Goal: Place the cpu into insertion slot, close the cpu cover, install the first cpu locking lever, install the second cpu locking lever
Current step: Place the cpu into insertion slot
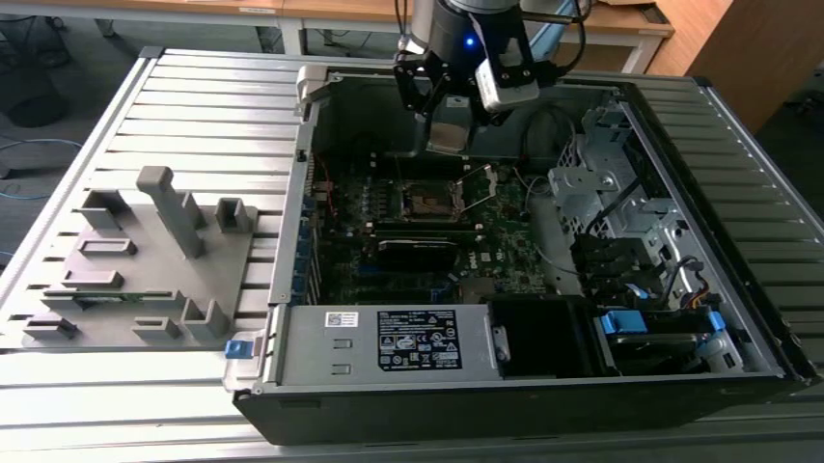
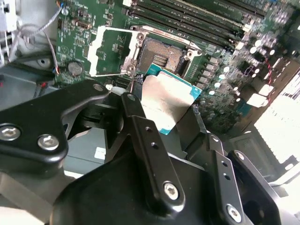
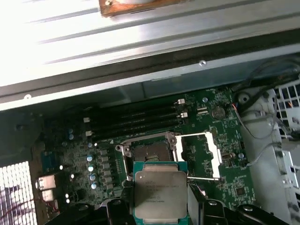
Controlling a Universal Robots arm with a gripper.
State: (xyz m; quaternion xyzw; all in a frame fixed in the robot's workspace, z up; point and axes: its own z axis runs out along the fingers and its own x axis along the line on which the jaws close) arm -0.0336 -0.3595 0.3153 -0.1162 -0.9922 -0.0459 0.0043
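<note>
My gripper hangs over the open computer case, shut on the cpu, a flat square chip with a grey metal top and a teal edge. In both wrist views the black fingers clamp the chip's two sides. The cpu hovers above the board, just short of the insertion slot. That dark square socket lies bare. The cpu cover, a silver frame with a square cut-out, is swung open and stands tilted up beside the insertion slot, as the first wrist view also shows of the cover.
Long black memory slots run close behind the socket. The case wall and a drive cage with cables flank the board. A power supply sits at the case front. A grey fixture plate lies at the exterior view's left.
</note>
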